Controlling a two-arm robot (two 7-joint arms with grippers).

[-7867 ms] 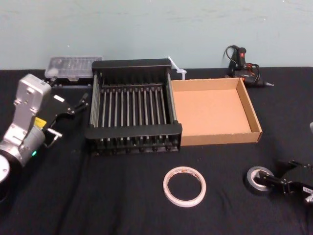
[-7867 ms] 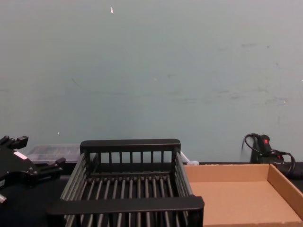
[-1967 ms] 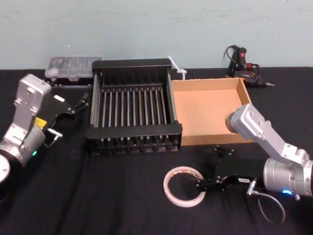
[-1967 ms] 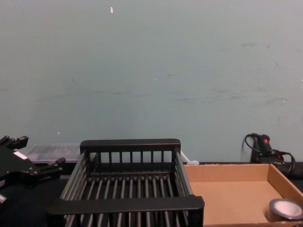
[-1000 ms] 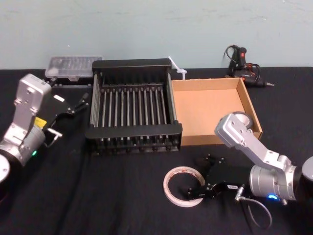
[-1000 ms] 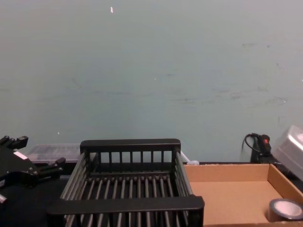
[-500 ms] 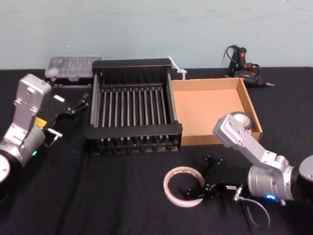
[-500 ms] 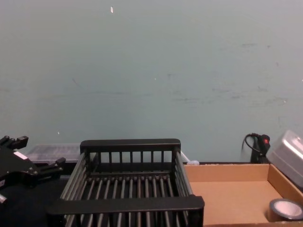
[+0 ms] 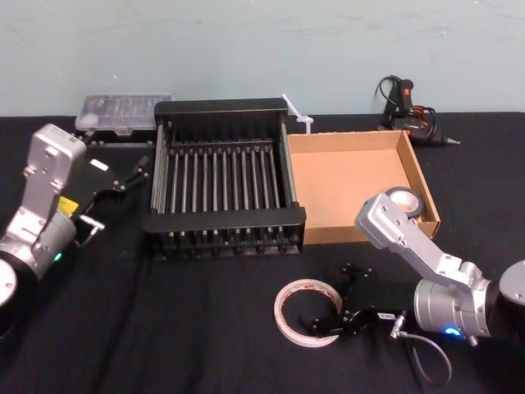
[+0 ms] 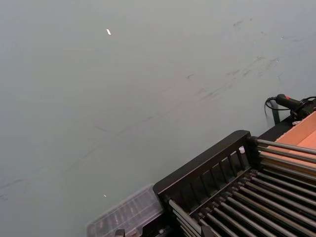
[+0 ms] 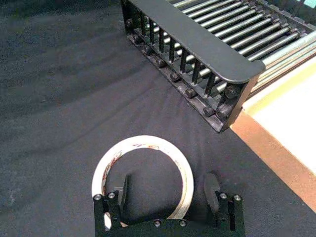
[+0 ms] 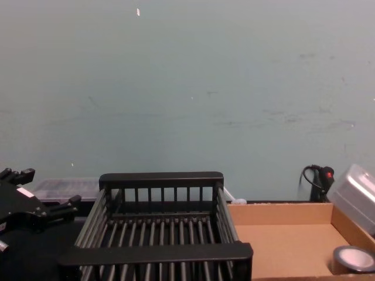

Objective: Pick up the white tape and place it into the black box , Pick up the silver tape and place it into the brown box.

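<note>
The white tape (image 9: 308, 313) lies flat on the black cloth in front of the black box (image 9: 223, 220). My right gripper (image 9: 330, 297) is open and low over the tape's right side. In the right wrist view one fingertip (image 11: 124, 183) is inside the white tape (image 11: 143, 148) ring and the other is outside it. The silver tape (image 9: 404, 200) rests in the brown box (image 9: 349, 180), in its front right corner. It also appears in the chest view as the silver tape (image 12: 353, 259). My left gripper (image 9: 135, 172) stays parked, open, left of the black box.
A clear plastic case (image 9: 123, 111) sits behind the crate's left corner. A black glue gun (image 9: 406, 107) lies behind the cardboard tray. My right arm's silver elbow (image 9: 385, 222) hangs over the tray's front wall. Bare black cloth spreads left of the white roll.
The silver tape has gone from the table into the brown box. My right gripper is now holding still over the white tape's right edge.
</note>
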